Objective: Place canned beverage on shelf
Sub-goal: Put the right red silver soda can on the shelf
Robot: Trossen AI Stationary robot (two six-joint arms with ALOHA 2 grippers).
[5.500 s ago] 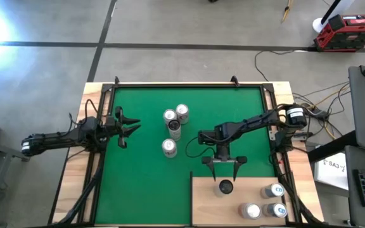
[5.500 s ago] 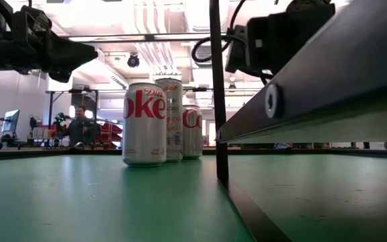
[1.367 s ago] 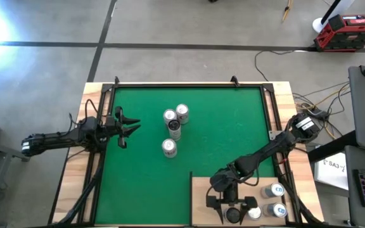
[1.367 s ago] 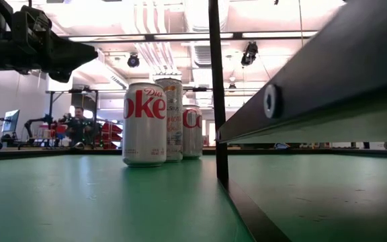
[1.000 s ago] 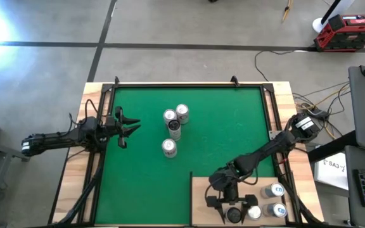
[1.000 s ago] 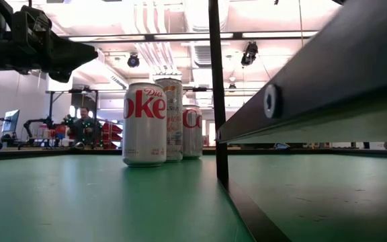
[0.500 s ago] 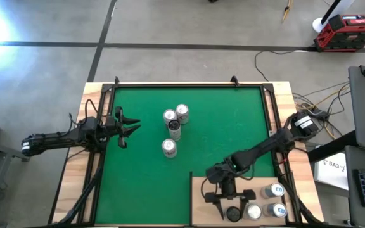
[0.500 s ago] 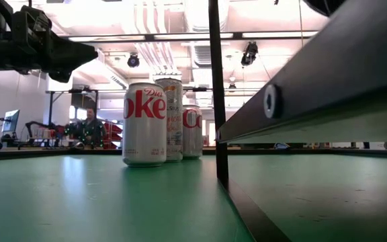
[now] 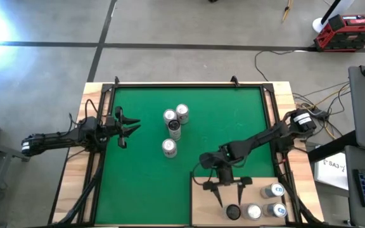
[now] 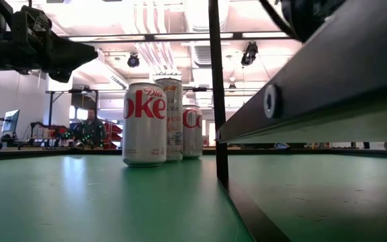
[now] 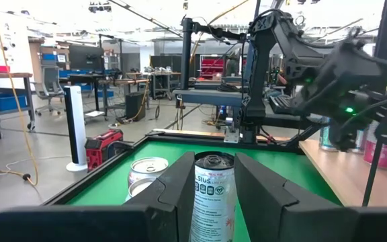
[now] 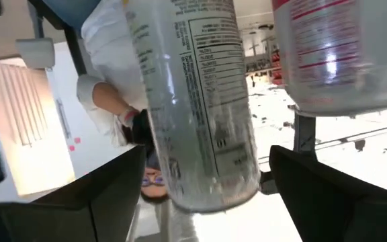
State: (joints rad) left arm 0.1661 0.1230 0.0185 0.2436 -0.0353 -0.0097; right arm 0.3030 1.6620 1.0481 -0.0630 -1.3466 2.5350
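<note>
The shelf [image 9: 201, 212], a pale plywood panel, lies at the mat's near right corner. A dark-topped can [image 9: 233, 211] stands upright on it, close to the near edge. My right gripper [image 9: 228, 196] is open just on the far side of that can, fingers pointing toward the near edge and touching nothing. In the right wrist view the can [image 12: 200, 101] shows ahead between the spread fingers. My left gripper [image 9: 127, 126] waits mostly closed at the mat's left edge.
Three more cans [image 9: 273, 190] stand on the shelf to the right of the dark-topped one. Several cans [image 9: 173, 128] stand grouped on the green mat [image 9: 233, 120] at its middle; the low view shows these cans [image 10: 144, 124] upright. A black rail frames the mat.
My right gripper has drawn back from the dark-topped can toward the table's far edge, staying open. The can stands closer to the shelf's near edge than it did earlier. A second ago the fingers stood on either side of it.
</note>
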